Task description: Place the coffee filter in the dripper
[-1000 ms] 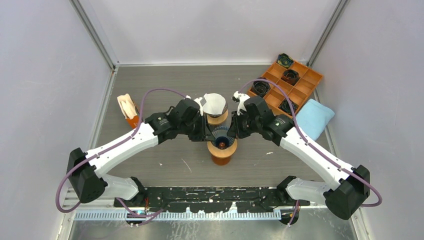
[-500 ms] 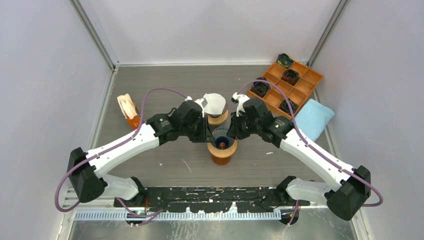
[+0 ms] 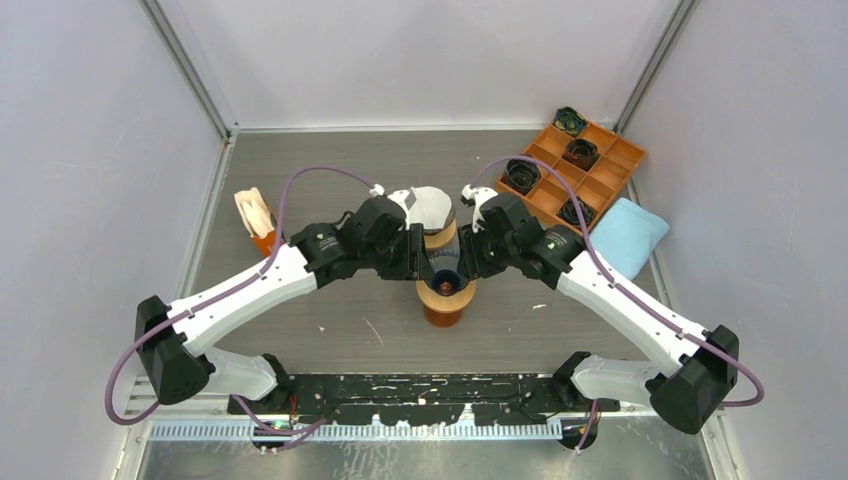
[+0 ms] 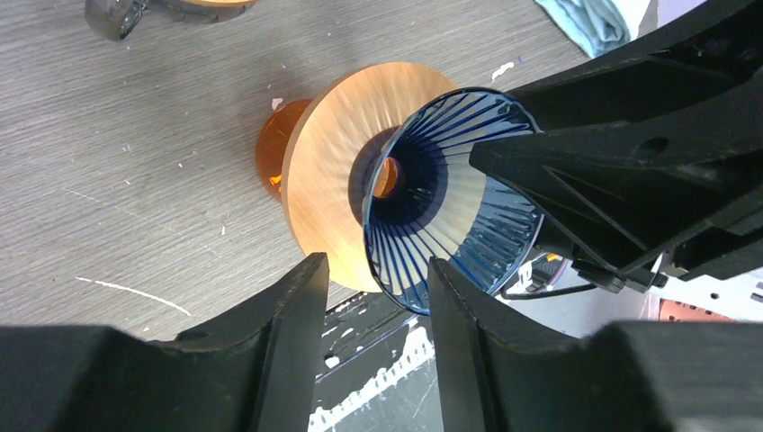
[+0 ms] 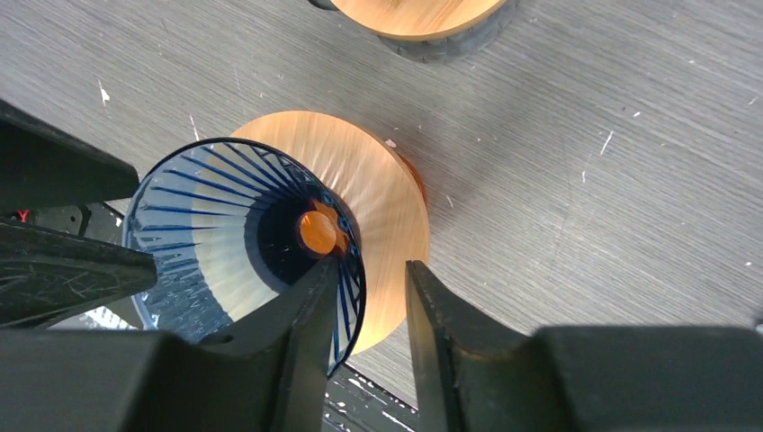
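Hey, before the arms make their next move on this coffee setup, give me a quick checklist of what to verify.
1. Blue dripper free of any filter: ok, its ribs and bottom hole are bare.
2. Dripper above its orange stand: ok.
3. Left pincer at the dripper rim: ok, it straddles the rim; whether it grips, cannot tell.
4. Right pincer at the rim: ok, it straddles the rim too; grip, cannot tell.
5. Filter in a pincer: not ok, neither holds one; a white filter sits on the second dripper behind.
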`<action>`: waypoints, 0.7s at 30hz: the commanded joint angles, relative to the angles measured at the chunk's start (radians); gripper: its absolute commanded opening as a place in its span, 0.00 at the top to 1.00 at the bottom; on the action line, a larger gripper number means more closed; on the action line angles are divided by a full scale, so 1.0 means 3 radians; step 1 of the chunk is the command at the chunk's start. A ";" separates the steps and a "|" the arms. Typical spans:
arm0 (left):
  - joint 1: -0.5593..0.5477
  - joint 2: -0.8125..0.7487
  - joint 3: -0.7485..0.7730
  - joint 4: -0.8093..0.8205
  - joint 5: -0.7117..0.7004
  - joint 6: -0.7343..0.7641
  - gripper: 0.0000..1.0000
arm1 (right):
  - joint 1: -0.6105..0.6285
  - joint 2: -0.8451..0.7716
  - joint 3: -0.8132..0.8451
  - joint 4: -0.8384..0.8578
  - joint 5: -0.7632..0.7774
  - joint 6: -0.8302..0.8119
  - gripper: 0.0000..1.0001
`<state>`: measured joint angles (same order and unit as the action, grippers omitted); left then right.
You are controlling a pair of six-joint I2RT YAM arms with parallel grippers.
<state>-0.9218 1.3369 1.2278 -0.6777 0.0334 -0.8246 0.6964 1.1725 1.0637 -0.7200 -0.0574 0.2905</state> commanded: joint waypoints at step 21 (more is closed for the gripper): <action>0.0836 -0.0758 0.0344 -0.0714 -0.0826 0.0625 0.26 | -0.0030 -0.0494 0.0478 0.0076 0.0984 -0.0297 0.16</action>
<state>-0.7559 1.1690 1.3128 -0.8349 -0.1436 -0.6952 0.6933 1.0790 1.2022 -0.7635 0.1104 0.2382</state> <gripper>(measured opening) 0.727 0.806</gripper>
